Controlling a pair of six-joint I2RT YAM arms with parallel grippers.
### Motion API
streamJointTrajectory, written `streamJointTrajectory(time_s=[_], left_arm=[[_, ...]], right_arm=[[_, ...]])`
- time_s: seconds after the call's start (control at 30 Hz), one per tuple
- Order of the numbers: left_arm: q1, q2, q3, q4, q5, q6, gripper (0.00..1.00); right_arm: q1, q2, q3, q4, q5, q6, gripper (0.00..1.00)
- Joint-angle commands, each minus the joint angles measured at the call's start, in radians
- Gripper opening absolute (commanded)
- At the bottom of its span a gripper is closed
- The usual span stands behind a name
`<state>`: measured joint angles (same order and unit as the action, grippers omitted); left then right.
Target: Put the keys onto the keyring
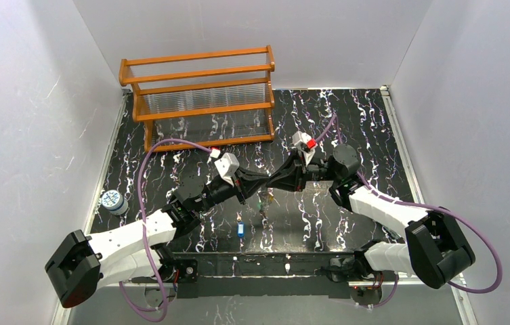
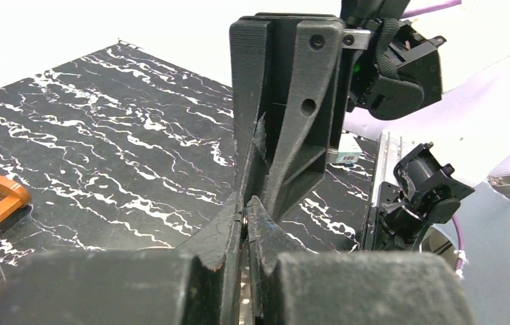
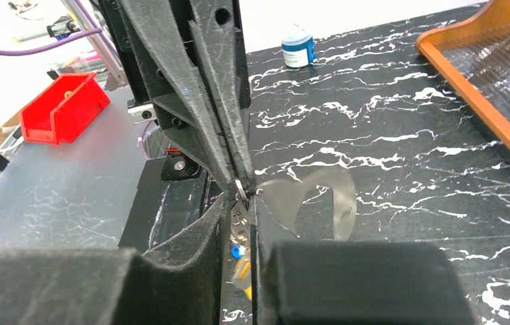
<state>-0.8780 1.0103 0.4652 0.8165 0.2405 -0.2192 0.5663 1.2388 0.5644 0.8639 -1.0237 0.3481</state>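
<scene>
Plain white walls (image 1: 28,101) surround a black marbled table (image 1: 374,128) and wooden rack (image 1: 201,97).

Black white-veined table (image 1: 367,122) — orange rack (image 1: 201,97)

White arm links (image 1: 126,237), black joints (image 1: 76,267), purple cables (image 1: 143,203) (matte black, rough-textured pincer fingers (image 2: 292,115)).
</scene>
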Motion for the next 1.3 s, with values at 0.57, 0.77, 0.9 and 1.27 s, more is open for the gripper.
streamJointTrajectory(time_s=[0.57, 0.77, 0.9, 1.27], left_arm=[[0.046, -0.035, 0.039, -0.027, -0.069, -0.135, 0.68], [0.160, -0.055, 0.056, -0.073, 0.040, -0.231, 0.67], [0.236, -0.054, 0.042, -0.062, 0.170, -0.281, 0.62], [0.317, -0.033, -0.019, 0.012, 0.562, -0.070, 0.49]], right_arm=[[0.006, 0.007, 0.018, -0.122, 0.135, -0.076, 0.01], [0.005, -0.006, 0.021, -0.169, 0.134, -0.127, 0.01], [0.001, -0.014, 0.025, -0.192, 0.121, -0.153, 0.01], [-0.008, -0.022, 0.063, -0.334, 0.034, -0.394, 0.01]])
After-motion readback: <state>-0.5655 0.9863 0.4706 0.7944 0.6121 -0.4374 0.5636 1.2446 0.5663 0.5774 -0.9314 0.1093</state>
